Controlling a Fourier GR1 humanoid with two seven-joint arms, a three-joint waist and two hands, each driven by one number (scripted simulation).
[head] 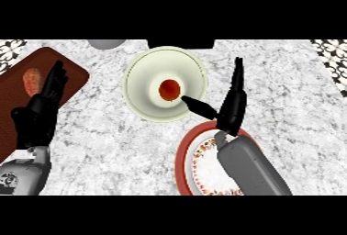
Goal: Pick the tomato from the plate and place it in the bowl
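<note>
Nearest, my right forearm crosses the red-rimmed plate (184, 156) at the counter's (115, 142) near edge. My right hand (230, 108), fingers straight and spread, stands just beyond. The tomato (169, 89) lies in the bowl (146, 75). My left hand (39, 108) rests open at the left edge.

Both forearms are smooth, matte grey casings with rounded edges. The right forearm (252, 167) is a plain, blocky sleeve that narrows a little where it meets the wrist. The left forearm (24, 176) shows a paler grey end with a small round dark marking on its side. Each ends in a glossy black hand: the right hand (230, 110) has long slender fingers and a tapering pointed thumb, and the left hand (37, 114) has segmented, ridged black fingers.
</note>
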